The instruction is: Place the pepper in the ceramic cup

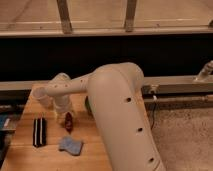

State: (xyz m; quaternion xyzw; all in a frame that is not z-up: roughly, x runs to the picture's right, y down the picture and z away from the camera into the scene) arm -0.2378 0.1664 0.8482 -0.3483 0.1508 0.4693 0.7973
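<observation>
The pepper (68,121) is a small dark red object on the wooden table, just below the tip of my gripper (65,111). The gripper hangs from the white arm that reaches in from the right. The gripper is right above the pepper, and I cannot tell if it touches it. The ceramic cup (42,95) is a pale tapered cup standing at the table's back left, just left of the gripper and partly behind the wrist.
A black-and-white striped block (39,131) lies left of the pepper. A blue cloth (71,145) lies in front of it. A green bowl (87,105) shows partly behind the arm. The wooden table (30,152) ends at a dark wall behind.
</observation>
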